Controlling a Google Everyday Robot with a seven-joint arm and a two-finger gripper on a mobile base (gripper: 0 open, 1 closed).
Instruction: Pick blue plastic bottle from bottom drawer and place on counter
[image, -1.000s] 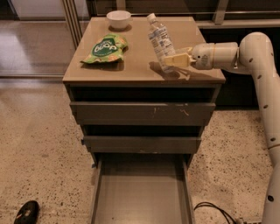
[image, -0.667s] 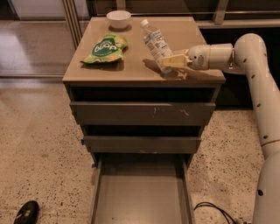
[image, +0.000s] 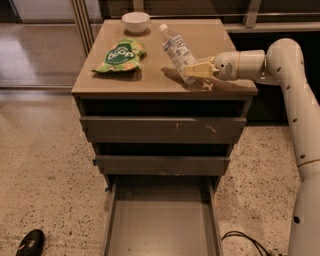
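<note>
1. The counter (image: 155, 80) is smooth and matt.
2. The blue plastic bottle (image: 176, 50) is showing clear plastic.
3. The gripper (image: 196, 71), upper right of centre and touching the bottle, is looking matt cream.
4. The bottom drawer (image: 162, 225) is looking matt grey.

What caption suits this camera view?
The gripper touches the tilted blue plastic bottle on the counter; the bottom drawer stands open below.

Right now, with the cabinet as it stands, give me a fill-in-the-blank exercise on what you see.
The gripper touches the tilted blue plastic bottle, whose cap is ____.
On the counter, left of the bottle, lies a ____ snack bag.
The drawer pulled out farthest is the ____ one.
Behind the snack bag stands a white ____.
Missing words: white, green, bottom, bowl.
</note>
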